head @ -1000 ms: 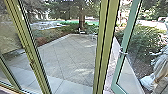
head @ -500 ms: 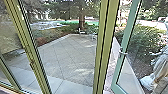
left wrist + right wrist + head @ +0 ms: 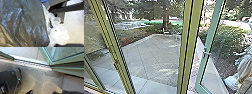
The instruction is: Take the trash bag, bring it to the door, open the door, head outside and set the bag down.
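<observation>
A dark, see-through trash bag (image 3: 25, 25) lies crumpled close before the left wrist camera, with whitish clear plastic (image 3: 58, 33) bunched beside it. How my left gripper holds or touches the bag cannot be made out. The glass door (image 3: 206, 53) with a green frame and a small metal handle stands open at the right in the head view. In the right wrist view, the lower corner of a green-framed glass panel (image 3: 50, 63) meets the metal threshold (image 3: 31, 63).
Yellow-green posts (image 3: 190, 47) and glass panes stand before me. Beyond them are a paved yard (image 3: 149, 57), shrubs (image 3: 229, 40) and a tree trunk (image 3: 165, 21). A pale, draped shape (image 3: 244, 72) at the right edge is unclear. Worn grey floor (image 3: 37, 75) borders the threshold.
</observation>
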Robot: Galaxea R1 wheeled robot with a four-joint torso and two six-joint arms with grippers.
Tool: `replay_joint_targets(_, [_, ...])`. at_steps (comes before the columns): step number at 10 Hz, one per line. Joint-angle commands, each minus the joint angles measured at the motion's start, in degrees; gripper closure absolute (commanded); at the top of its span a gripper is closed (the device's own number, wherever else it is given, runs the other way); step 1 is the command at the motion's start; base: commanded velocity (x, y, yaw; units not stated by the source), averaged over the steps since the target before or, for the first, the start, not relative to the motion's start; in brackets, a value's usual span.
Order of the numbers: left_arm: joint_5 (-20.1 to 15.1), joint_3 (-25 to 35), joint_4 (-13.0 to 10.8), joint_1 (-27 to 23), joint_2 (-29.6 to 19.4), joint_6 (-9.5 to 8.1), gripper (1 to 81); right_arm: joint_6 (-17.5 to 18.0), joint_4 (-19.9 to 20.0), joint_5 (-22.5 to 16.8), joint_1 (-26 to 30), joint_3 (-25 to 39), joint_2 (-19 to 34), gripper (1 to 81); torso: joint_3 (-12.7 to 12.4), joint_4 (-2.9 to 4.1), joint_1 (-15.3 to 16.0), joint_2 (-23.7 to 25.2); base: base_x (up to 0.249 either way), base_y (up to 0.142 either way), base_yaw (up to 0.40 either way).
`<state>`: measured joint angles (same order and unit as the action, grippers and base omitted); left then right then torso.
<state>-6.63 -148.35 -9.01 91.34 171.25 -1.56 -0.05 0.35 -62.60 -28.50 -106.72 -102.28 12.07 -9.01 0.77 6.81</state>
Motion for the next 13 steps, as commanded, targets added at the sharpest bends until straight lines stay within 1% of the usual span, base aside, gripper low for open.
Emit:
replay_joint_targets(1, [-3.83,0.25,-0.48,-0.94,-0.03,0.24,81.1,-3.47,8.96,15.56,-13.71,9.42,2.49,1.0,0.0,0.0,0.0,0.0,0.0,0.0,0.0])
replay_joint_targets(2, [-3.74,0.25,-0.48,-0.94,-0.03,0.24,81.1,-3.99,9.66,17.84,-17.41,11.09,1.71,1.0,0.0,0.0,0.0,0.0,0.0,0.0,0.0])
replay_joint_targets(3, [-3.65,0.25,-0.48,-0.94,0.06,0.24,81.1,-5.22,9.93,21.53,-21.45,12.59,-0.48,1.0,0.0,0.0,0.0,0.0,0.0,0.0,0.0])
replay_joint_targets(4, [-3.56,0.25,-0.48,-0.94,0.06,0.24,81.1,-5.22,9.93,23.72,-25.05,12.86,-2.57,1.0,0.0,0.0,0.0,0.0,0.0,0.0,0.0])
replay_joint_targets(5, [-3.56,0.25,-0.48,-1.03,0.15,0.24,81.1,-5.22,10.72,27.7,-29.53,12.51,-5.07,1.0,0.0,0.0,0.0,0.0,0.0,0.0,0.0])
replay_joint_targets(6, [-3.56,0.25,-0.48,-1.21,0.15,0.24,81.1,-5.14,11.07,33.85,-34.55,12.33,-7.44,1.0,0.0,0.0,0.0,0.0,0.0,0.0,0.0])
replay_joint_targets(7, [-3.13,0.25,-0.48,-1.3,0.15,0.24,81.1,-5.22,11.24,40.46,-38.41,11.98,-9.88,1.0,0.0,0.0,0.0,0.0,0.0,0.0,0.0])
replay_joint_targets(8, [-2.77,0.25,-0.4,-1.47,0.23,0.15,81.1,-5.22,11.16,45.9,-42.54,12.16,-11.84,1.0,0.0,0.0,0.0,0.0,0.0,0.0,0.0])
replay_joint_targets(9, [-2.77,0.25,-0.22,-1.38,0.32,0.07,81.1,-5.22,10.99,51.95,-45.29,12.33,-14.2,1.0,-0.02,0.0,0.0,0.0,0.0,0.0,0.0])
replay_joint_targets(10, [-2.77,0.25,-0.04,-1.47,0.32,0.07,81.1,-5.22,10.63,53.63,-47.22,11.98,-16.85,1.0,-0.02,0.0,0.0,0.0,0.0,0.0,0.0])
replay_joint_targets(13, [-2.33,0.25,0.04,-2.0,0.41,0.07,81.1,-5.31,10.19,53.46,-50.57,7.6,-26.85,1.0,-0.02,0.0,-0.05,0.02,0.0,0.0,0.0])
